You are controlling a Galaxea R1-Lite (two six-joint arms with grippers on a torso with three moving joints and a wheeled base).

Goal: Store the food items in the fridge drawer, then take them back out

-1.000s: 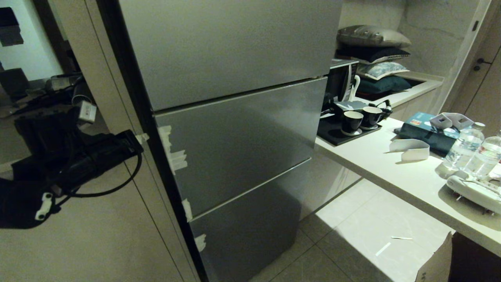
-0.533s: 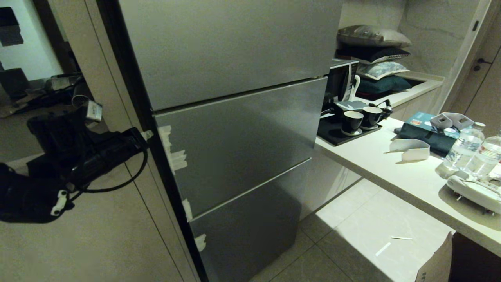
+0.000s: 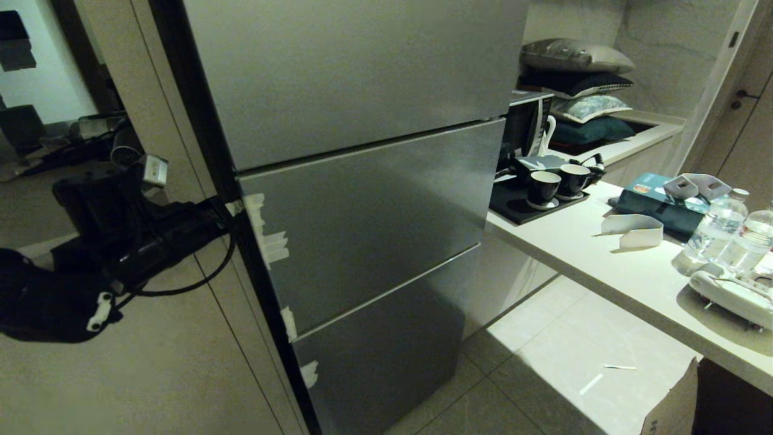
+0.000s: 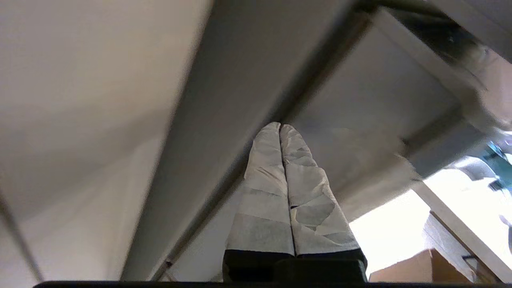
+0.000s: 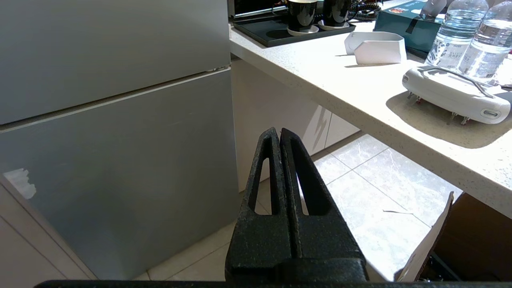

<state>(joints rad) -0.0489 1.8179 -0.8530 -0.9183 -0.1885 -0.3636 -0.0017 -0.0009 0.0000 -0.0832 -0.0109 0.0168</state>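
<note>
The grey fridge (image 3: 374, 211) stands with all its doors closed, so the fridge drawer is hidden behind them. The food items are out of view. My left gripper (image 3: 232, 208) is shut, and its white tape-wrapped fingertips sit at the left edge of the middle door, beside the torn white tape there. In the left wrist view the same gripper (image 4: 280, 126) points into the dark gap along that door's edge. My right gripper (image 5: 279, 132) is shut on nothing and hangs low, aimed at the floor by the fridge's lower right corner.
A pale cabinet panel (image 3: 151, 362) stands left of the fridge. To the right, a counter (image 3: 604, 266) carries a tray with two dark cups (image 3: 543, 187), water bottles (image 3: 718, 226) and a white appliance (image 3: 734, 296). A cardboard box (image 3: 670, 405) stands on the tiled floor.
My left arm has moved right and slightly up, bringing its fingertips from the cabinet panel to the left edge of the middle fridge door. Nothing else has moved.
</note>
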